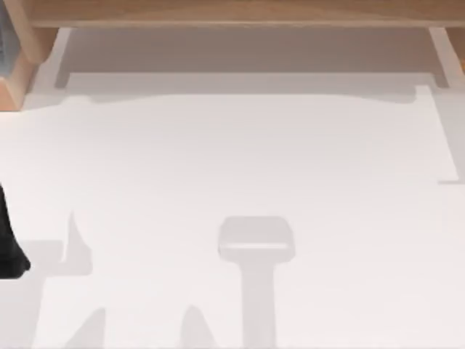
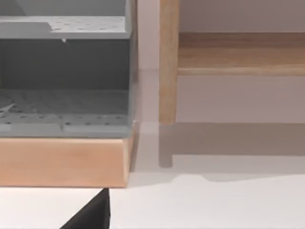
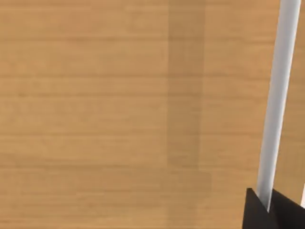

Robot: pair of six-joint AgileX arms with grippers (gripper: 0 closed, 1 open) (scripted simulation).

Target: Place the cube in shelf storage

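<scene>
The shelf [image 1: 240, 13] runs as a long wooden board across the upper edge of the top view, its long axis lying left to right in the frame, with pale panels below it and slanted side posts at the upper left and upper right corners. The white bench [image 1: 240, 160] spreads beneath it and carries only soft grey shadows, among them a blocky one near the lower middle. At the far left edge of the top view, about two thirds of the way down, a dark piece of the left arm [image 1: 9, 243] juts in; whether its jaws are open or closed cannot be told. In the left wrist view, a light wooden post [image 2: 168, 62] of the shelf stands upright in the middle of the frame with a horizontal board meeting it at the right, and a grey perforated rack [image 2: 64, 107] on a wooden base sits in the left half. A dark tip of the left gripper [image 2: 93, 214] shows at the bottom. The right wrist view looks closely at wood grain [image 3: 119, 114], with a pale strip [image 3: 279, 95] running down the right side and a dark gripper part [image 3: 274, 212] in the lower right corner; the state of its jaws cannot be told. Where the cube is cannot be told.
</scene>
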